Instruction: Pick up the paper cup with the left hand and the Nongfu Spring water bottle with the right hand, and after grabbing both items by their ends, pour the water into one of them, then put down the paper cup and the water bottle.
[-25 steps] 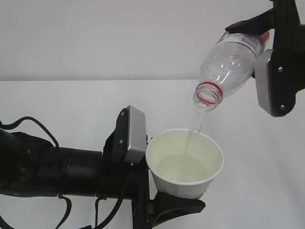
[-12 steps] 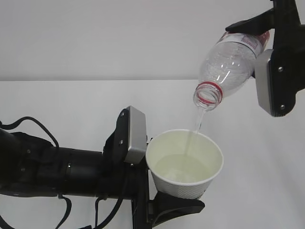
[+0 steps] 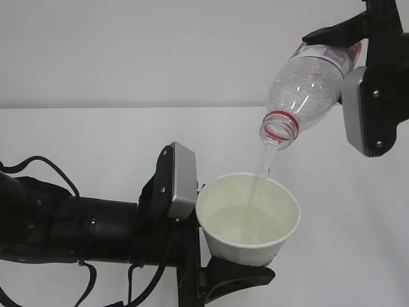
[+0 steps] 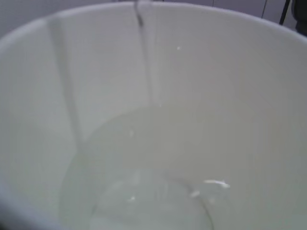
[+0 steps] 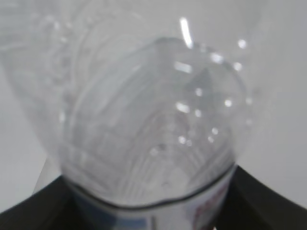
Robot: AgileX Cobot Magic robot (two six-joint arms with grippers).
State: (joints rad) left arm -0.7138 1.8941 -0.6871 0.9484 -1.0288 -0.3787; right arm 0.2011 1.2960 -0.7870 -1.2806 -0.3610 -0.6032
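1. Change over the last second: almost none. The water bottle (image 3: pixel 305 93) stays tipped mouth-down at the same angle, and the thin stream of water (image 3: pixel 263 167) keeps falling into the paper cup (image 3: pixel 248 219). The stream looks slightly thinner and the pool in the cup a touch fuller, though the difference is small.
2. Meaning for the task: both items are picked up and the pour is under way, probably near its end, as the bottle looks nearly empty. Righting the bottle and setting both items down remain.
3. Left hand (image 3: pixel 211 265): its jaws stand fairly wide, closed around the lower part of the cup and holding it upright above the table (image 3: pixel 96 134).
4. Right hand (image 3: pixel 358 70): its jaws clamp the bottle at its base end, up and to the right of the cup, with the mouth just above the cup's far rim.
5. Left wrist view: the cup's cream inside (image 4: pixel 216 96), with rippled water at the bottom and the stream entering near the far wall.
6. Writing: a red-and-white label (image 3: pixel 333 56) shows near the bottle's base, but no lettering can be read. The red neck ring (image 3: pixel 279 121) is plain. No logo shows on the cup.
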